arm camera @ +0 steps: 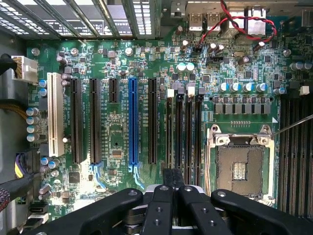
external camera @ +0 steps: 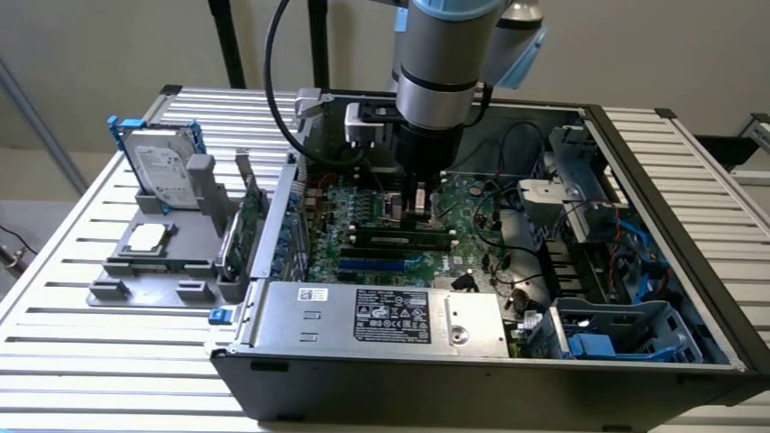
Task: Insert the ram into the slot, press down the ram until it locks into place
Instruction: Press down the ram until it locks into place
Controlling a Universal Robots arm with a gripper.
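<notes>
Green ram [external camera: 405, 238] stick, upright in black slot [external camera: 398, 245].

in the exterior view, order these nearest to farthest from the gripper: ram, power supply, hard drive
1. ram: on the motherboard just below the gripper.
2. power supply: at the case's front edge.
3. hard drive: outside the case, far to the exterior view's left.

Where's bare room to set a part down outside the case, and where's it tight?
Free: slatted table in front of the grey fixture tray, and the strip at the exterior view's right beyond the PC case wall. Crowded: inside the case around the ram, where the gripper hangs over the motherboard, with cables and drive cage close by.
</notes>
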